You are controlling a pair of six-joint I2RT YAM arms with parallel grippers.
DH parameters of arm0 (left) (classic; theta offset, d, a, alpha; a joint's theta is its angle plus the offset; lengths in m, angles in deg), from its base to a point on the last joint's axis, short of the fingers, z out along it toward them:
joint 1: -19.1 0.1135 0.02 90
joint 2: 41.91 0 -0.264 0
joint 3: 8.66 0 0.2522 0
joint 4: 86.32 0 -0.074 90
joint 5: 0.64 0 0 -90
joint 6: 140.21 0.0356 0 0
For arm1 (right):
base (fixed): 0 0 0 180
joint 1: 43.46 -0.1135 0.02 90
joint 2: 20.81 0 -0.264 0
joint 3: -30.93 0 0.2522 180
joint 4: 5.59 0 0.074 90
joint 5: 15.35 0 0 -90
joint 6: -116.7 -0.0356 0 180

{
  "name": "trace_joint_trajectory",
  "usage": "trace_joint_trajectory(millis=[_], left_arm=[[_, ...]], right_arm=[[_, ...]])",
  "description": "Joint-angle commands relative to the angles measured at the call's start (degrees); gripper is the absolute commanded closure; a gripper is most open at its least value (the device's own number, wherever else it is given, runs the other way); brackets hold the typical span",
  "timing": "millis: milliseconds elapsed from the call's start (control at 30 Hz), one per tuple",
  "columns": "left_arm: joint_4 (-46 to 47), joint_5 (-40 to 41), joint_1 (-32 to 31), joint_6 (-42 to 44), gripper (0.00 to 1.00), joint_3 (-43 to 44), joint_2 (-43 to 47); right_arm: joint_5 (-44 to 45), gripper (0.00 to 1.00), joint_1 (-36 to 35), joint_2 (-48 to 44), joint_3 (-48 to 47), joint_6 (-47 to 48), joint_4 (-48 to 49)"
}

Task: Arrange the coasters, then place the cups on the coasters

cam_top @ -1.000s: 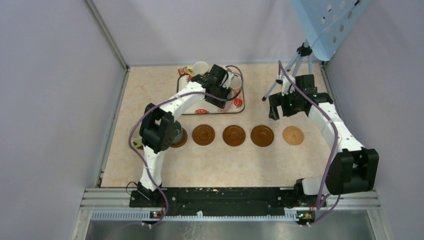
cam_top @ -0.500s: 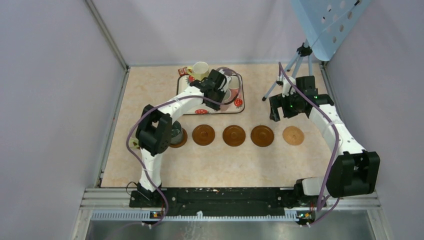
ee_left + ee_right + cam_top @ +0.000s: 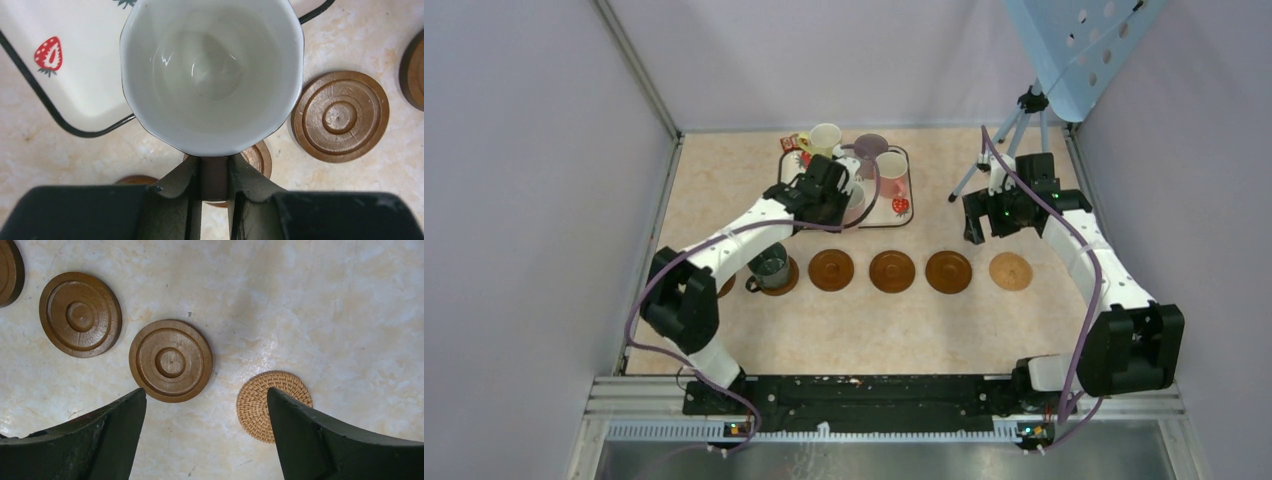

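**Left arm** (image 3: 744,222) and **right arm** (image 3: 1084,262): the slender links are finished in white, and the bulky joint housings (image 3: 1130,348) are finished in matt black.

**Cabling:** a purple cable (image 3: 631,330) is routed along each arm in loose, open loops.

**Indicators:** small green indicator lights (image 3: 1007,212) are noted on the black wrist block of the right arm.

**Mounting:** both bases are seated on a black rail (image 3: 864,392), which is backed by a ribbed aluminium profile.

**Left fingers** (image 3: 172,187): these are observed as dark, tapered blades, and a thin seam line is seen along each.

**Right fingers** (image 3: 95,440): these are recorded as broad, dark and wedge-shaped, with a faintly grained surface.
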Motion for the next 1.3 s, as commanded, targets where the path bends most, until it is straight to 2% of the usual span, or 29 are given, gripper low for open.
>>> trace_joint_trajectory(millis=[0,233,500,667,967,1267], left_arm=[[6.0,0.7,0.0,-2.0,1.00,-3.2,10.1],[2.0,-1.8,0.0,-4.0,1.00,-11.4,20.3],[-0.8,-3.6,0.0,-6.4,1.00,-16.9,25.2],[2.9,-5.7,-0.1,-6.0,1.00,-20.1,25.7],[13.3,-3.6,-0.1,-1.3,1.00,-26.7,28.0],[16.9,-3.6,-0.1,0.6,1.00,-31.7,30.5]], right_arm=[[-0.2,0.11,0.4,-2.5,0.7,0.1,0.8],[-0.3,0.11,0.4,-3.0,1.7,0.3,0.8],[-0.6,0.11,0.4,-2.8,2.2,0.6,1.2],[-0.6,0.11,0.5,-2.7,1.9,0.7,1.0],[-0.5,0.11,0.5,-3.3,2.8,0.8,0.6],[-0.2,0.11,0.5,-3.4,3.5,0.8,0.7]])
